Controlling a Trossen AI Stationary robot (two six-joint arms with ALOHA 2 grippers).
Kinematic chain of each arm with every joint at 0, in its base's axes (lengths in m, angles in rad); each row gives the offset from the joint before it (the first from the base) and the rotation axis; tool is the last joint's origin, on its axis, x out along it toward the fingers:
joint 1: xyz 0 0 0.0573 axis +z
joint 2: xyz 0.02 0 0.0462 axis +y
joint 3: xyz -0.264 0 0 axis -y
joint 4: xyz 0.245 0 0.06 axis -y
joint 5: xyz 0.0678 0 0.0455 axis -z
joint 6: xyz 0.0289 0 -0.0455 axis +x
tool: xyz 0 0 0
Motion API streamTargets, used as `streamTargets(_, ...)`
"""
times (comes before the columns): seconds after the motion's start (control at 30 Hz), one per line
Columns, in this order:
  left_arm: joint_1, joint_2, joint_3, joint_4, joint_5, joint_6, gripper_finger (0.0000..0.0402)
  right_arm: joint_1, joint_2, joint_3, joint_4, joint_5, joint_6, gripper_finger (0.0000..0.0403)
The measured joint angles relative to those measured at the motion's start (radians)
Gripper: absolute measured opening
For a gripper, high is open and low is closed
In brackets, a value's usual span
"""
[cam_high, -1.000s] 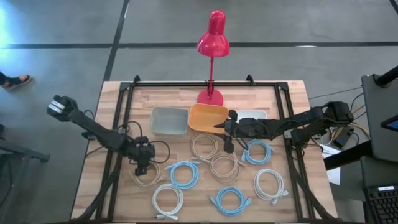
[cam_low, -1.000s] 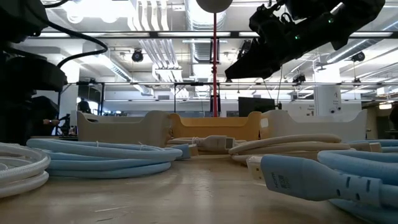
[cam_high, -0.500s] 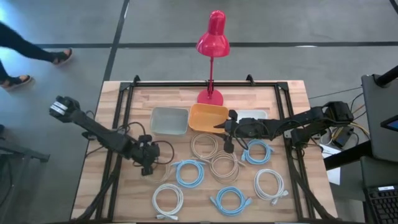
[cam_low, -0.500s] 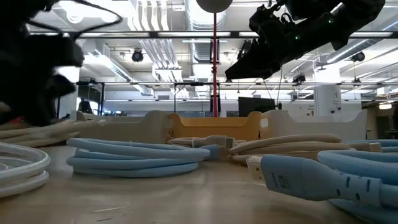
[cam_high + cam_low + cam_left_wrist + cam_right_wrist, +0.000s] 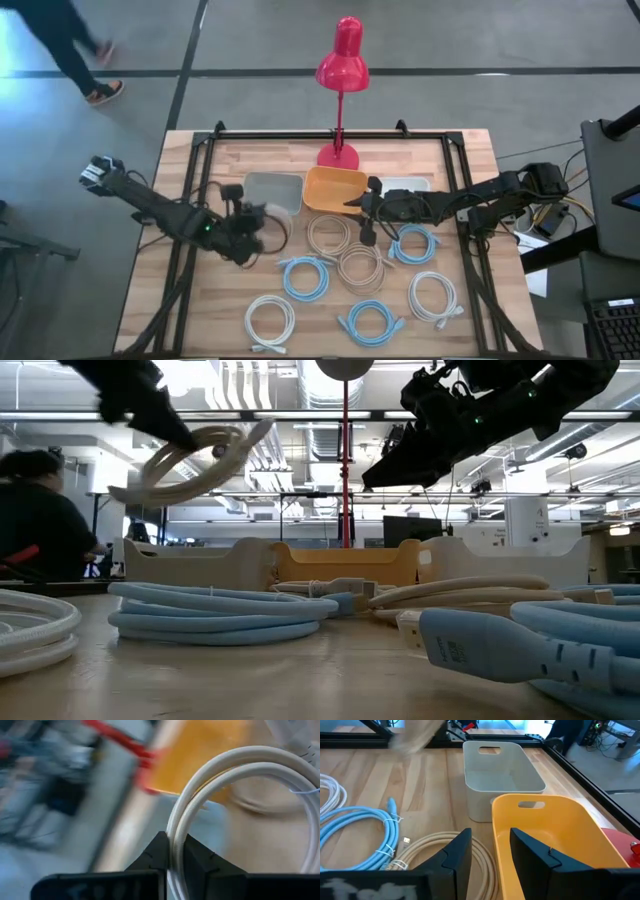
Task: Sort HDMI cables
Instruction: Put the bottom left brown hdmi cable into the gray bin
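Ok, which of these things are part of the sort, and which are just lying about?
Job: beige cable in left hand; beige coils, blue coils, white coils on table; grey bin, orange bin, white bin.
Lying about: red desk lamp.

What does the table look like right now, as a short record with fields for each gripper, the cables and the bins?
left gripper: shut on a beige cable coil, lifted above the table near the grey bin
right gripper: open, empty, over the near end of the orange bin
cables on table: two beige, three light blue, two white in the high view
bins: grey, orange, white in a row
other: red lamp behind the bins
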Motion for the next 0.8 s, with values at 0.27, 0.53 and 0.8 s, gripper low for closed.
streamTargets(0.27, 0.246, 0.002, -0.048, 0.018, -0.062, 0.142, 0.003, 0.0, 0.0, 0.0, 0.0, 0.0, 0.023, 0.0125)
streamTargets(0.53, 0.461, 0.037, -0.188, 0.309, -0.013, 0.226, 0.003, 0.0, 0.0, 0.0, 0.0, 0.0, 0.023, 0.0118)
streamTargets(0.8, 0.503, 0.099, -0.343, 0.665, 0.001, 0.397, 0.0038, 0.0, 0.0, -0.003, 0.0, 0.0, 0.02, 0.0119)
